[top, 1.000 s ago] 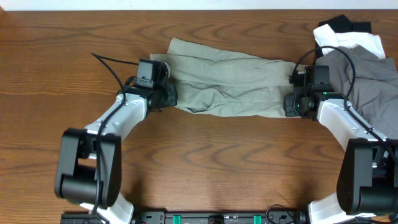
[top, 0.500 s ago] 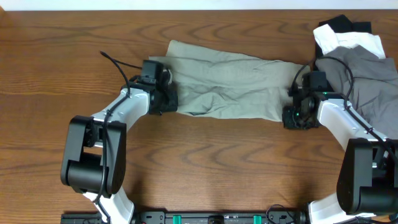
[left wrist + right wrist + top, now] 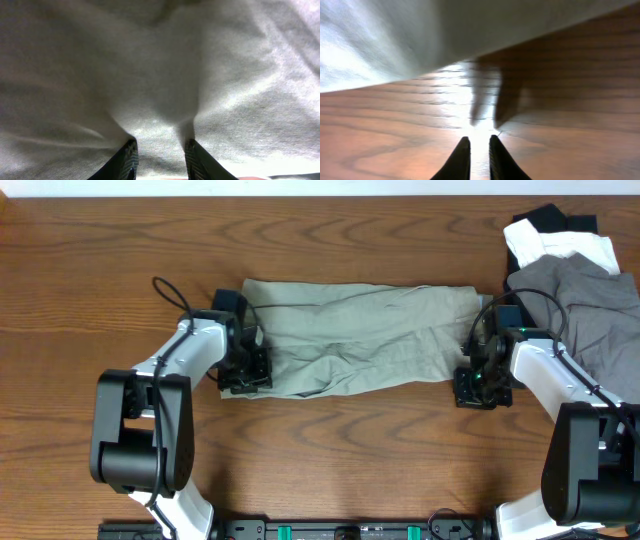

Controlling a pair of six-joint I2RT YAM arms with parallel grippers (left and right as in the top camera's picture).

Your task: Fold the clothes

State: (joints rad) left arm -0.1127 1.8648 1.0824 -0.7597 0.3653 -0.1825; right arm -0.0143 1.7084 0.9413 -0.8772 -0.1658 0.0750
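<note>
Now we see the shorts (image 3: 360,335) lying crosswise on the desk (image 3: 330,450), a little beyond its middle. They are spread into a long, wrinkled band that runs from one arm to the other. Their light khaki-green cloth is creased most along the near edge, where a few folds bunch up toward the left end.

At that left end sits the left tool (image 3: 252,370), low on the near corner of the shorts. From the left wrist view its two dark fingers (image 3: 131,160) stand moderately apart, and a raised ridge of cloth gathers down into the space between them, but we read it as pressing on the shorts, not gripping a fold. Fabric fills that whole view.

Over at the other end, the right tool (image 3: 474,385) rests just off the near right corner of the shorts. From the right wrist view its jaws are narrow, a slim gap with bare, brightly lit wood showing through and nothing held. The edge of the shorts crosses the top of that view, apart from the fingertips.

Beyond the right arm we find a pile at the desk's far right corner: a grey garment (image 3: 590,310) just beside the right end of the shorts, with a white garment (image 3: 565,248) and a black garment (image 3: 555,222) behind it.
</note>
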